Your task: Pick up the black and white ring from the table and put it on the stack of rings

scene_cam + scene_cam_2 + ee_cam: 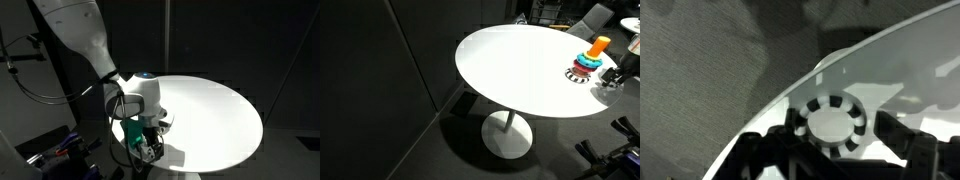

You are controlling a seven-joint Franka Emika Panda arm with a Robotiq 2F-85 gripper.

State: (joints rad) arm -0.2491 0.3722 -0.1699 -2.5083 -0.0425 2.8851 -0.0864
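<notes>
The black and white ring [833,102] lies flat on the round white table [510,70], near its edge. In an exterior view the ring [576,76] sits just beside the stack of rings [588,60], a multicoloured pile with an orange peg on top. My gripper [840,137] is open and empty. In the wrist view its dark fingers stand on either side of the ring. It shows at the picture's right edge in an exterior view [613,78], and low over the table's rim in an exterior view [150,148], where it hides the ring.
The table's curved edge runs close to the ring, with dark carpet [700,70] beyond it. The white arm [80,35] reaches in over the table [220,110]. Chairs and dark equipment [590,15] stand behind the table.
</notes>
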